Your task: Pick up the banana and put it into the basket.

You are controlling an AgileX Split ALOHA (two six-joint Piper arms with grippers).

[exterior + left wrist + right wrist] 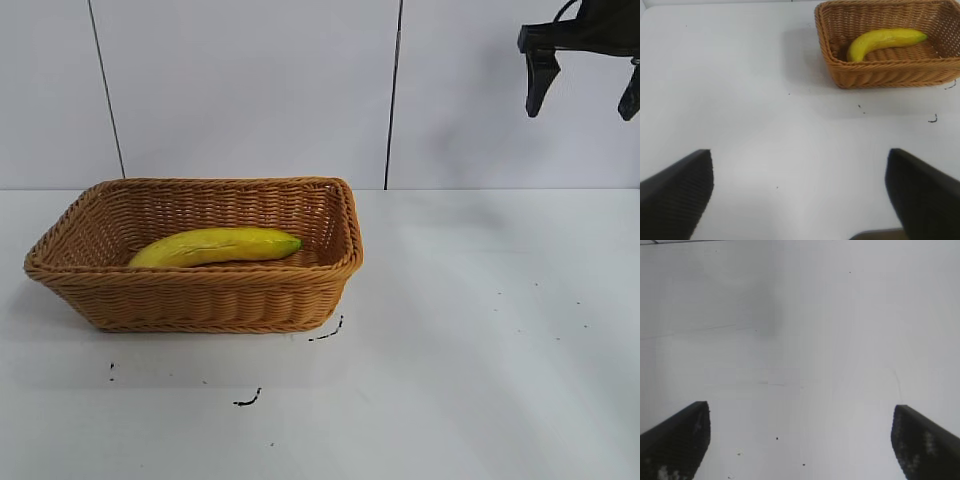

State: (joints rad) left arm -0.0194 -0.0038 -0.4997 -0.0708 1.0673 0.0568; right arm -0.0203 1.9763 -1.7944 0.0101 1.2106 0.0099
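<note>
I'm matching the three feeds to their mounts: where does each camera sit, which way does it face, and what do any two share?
Exterior view: outside the rig, facing the table and wall; shows the basket holding the banana, with the right gripper open, high at right.
Left wrist view: on the left arm, looking across the table to the basket; the open left gripper shows.
Right wrist view: on the right arm, looking down at bare table; only its fingers show.
Shared: exterior and left wrist views both show basket and banana.
</note>
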